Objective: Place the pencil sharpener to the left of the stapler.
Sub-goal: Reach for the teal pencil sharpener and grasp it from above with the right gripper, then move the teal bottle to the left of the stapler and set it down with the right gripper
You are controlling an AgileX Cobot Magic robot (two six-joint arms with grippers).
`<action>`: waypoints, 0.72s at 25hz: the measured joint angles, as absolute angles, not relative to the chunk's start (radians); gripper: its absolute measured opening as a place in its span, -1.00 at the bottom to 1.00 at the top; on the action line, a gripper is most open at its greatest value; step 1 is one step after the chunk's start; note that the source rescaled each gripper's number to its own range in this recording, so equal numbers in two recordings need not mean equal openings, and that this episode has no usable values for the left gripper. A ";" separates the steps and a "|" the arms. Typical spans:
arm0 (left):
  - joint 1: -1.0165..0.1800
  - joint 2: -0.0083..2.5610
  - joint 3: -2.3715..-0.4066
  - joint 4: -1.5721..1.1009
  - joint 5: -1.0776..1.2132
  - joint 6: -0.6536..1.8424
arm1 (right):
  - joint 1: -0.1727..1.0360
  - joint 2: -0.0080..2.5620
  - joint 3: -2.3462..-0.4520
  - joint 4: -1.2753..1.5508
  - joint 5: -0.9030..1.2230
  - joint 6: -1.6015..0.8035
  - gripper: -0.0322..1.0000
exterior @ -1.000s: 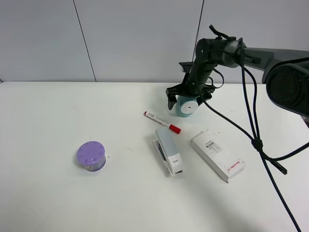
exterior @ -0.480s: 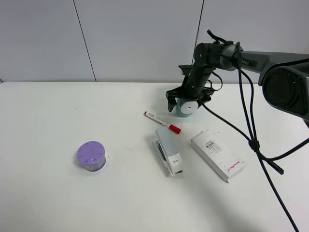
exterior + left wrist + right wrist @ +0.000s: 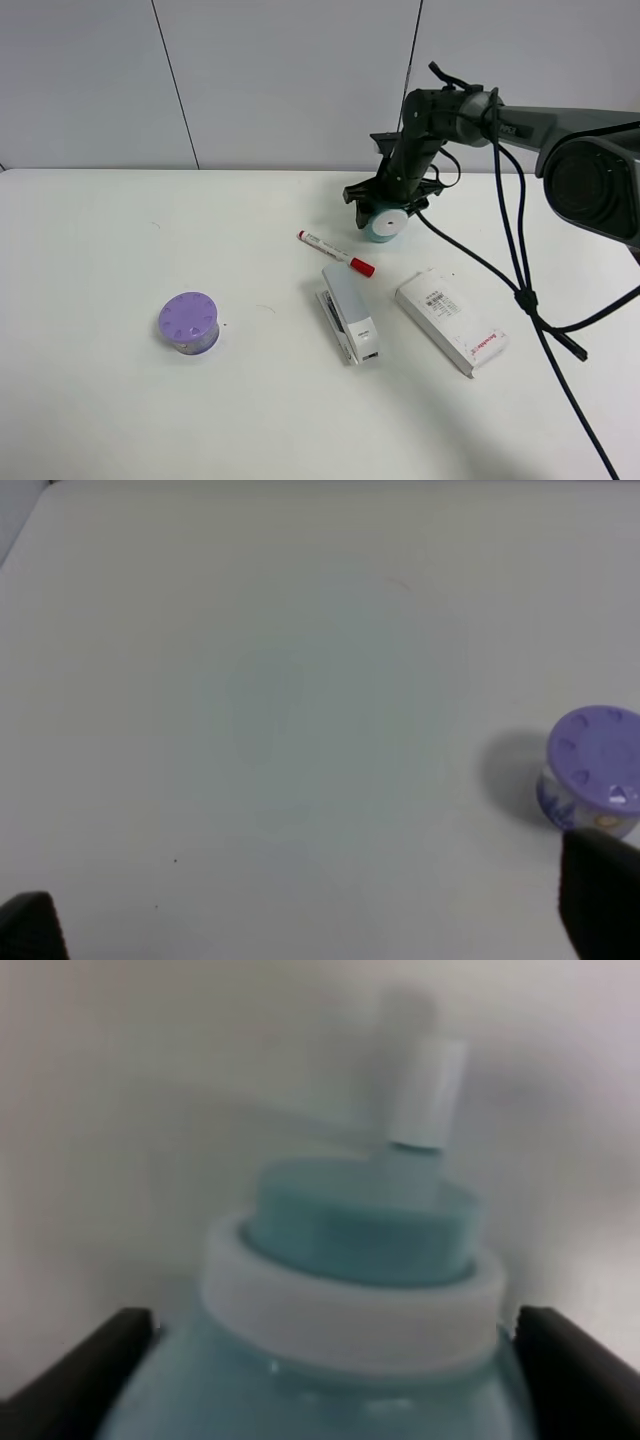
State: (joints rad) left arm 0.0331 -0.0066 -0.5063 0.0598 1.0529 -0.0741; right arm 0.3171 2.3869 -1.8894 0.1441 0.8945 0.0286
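Note:
The teal pencil sharpener (image 3: pixel 386 222) lies on the table behind the stapler, its flat white face toward the camera. My right gripper (image 3: pixel 389 203) has come down over it, one finger against each side. The right wrist view shows the teal body (image 3: pixel 330 1380), white ring and small white knob (image 3: pixel 425 1090) filling the space between the dark fingertips (image 3: pixel 110 1345). The white stapler (image 3: pixel 350 313), with its pale grey-blue arm, lies nearer the front. My left gripper (image 3: pixel 315 915) hangs open over bare table.
A red-capped marker (image 3: pixel 335 253) lies between sharpener and stapler. A flat white box (image 3: pixel 450 321) sits right of the stapler. A purple round container (image 3: pixel 188 322) (image 3: pixel 595 768) stands far to the left. The right arm's cables hang down at the right.
The right gripper's fingers have drawn in around the sharpener and dropped slightly. The sharpener shifted a little. Nothing else has moved.

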 joint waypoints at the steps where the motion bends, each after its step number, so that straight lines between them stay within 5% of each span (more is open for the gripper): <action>1: 0.033 -0.007 -0.506 0.060 1.053 -0.074 | 0.317 2.387 -1.889 0.147 0.894 0.029 -0.93; 18: 0.033 -0.007 -0.506 0.060 1.053 -0.074 | 0.330 2.293 -1.889 0.144 0.945 0.029 -0.93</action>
State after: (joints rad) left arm 0.0331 -0.0066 -0.5063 0.0598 1.0529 -0.0741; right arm 0.3300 2.2927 -1.8888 0.1442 0.9453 0.0286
